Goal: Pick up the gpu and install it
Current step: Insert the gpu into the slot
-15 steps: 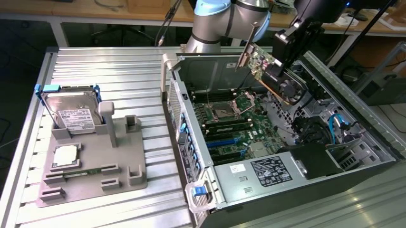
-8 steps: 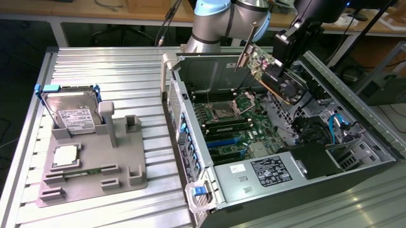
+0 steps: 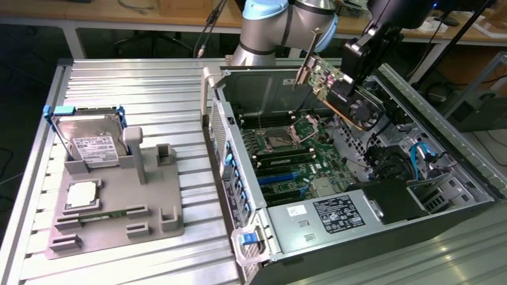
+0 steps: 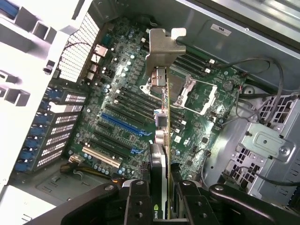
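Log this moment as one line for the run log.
jaws: shut on gpu | gpu: held over motherboard in open case | installed: not yet

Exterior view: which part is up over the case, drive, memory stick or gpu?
The gpu, held by the gripper above the motherboard; the drive and memory stick sit in the gray stand.

ribbed metal table (image 3: 119, 77): grey parts holder (image 3: 111, 234) on exterior view's left, open computer case (image 3: 380, 252) beside it.
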`<state>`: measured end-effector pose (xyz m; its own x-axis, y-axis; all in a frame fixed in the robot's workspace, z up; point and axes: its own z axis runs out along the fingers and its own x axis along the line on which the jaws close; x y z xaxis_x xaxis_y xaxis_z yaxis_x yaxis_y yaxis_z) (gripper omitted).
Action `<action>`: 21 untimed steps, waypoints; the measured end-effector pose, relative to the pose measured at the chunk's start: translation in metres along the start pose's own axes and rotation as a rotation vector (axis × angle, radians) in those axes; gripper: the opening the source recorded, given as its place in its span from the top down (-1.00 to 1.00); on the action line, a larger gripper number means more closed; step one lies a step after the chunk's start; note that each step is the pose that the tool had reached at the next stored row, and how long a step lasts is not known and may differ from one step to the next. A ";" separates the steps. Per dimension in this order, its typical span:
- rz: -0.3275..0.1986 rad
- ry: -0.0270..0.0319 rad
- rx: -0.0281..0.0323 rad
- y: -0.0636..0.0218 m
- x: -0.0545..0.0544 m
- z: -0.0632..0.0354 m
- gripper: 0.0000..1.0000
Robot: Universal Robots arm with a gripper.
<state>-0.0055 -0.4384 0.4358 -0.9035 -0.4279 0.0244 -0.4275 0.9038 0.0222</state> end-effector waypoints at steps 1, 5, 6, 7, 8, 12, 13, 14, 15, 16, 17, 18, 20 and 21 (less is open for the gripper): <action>-0.004 0.0001 0.0001 0.0000 0.000 0.0000 0.47; -0.064 0.0014 0.0016 0.0000 0.000 0.0000 0.47; -0.077 0.0017 0.0019 0.0000 0.000 0.0000 0.47; -0.088 0.0019 0.0021 0.0000 0.000 0.0000 0.47; -0.116 0.0026 0.0028 0.0000 0.000 0.0000 0.47; -0.191 0.0043 0.0047 0.0000 0.000 0.0000 0.47; -0.198 0.0044 0.0049 0.0000 0.000 0.0000 0.47; -0.203 0.0045 0.0050 0.0000 0.000 0.0000 0.47; -0.208 0.0046 0.0051 0.0000 0.000 0.0000 0.47; -0.214 0.0047 0.0052 0.0000 0.000 0.0000 0.47; -0.220 0.0048 0.0054 0.0000 0.000 0.0000 0.47; -0.225 0.0049 0.0055 0.0000 0.000 0.0000 0.47; -0.236 0.0052 0.0058 0.0000 0.000 0.0000 0.47; -0.243 0.0054 0.0060 0.0000 0.000 0.0000 0.47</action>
<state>-0.0055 -0.4383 0.4358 -0.7741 -0.6326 0.0244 -0.6322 0.7745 0.0221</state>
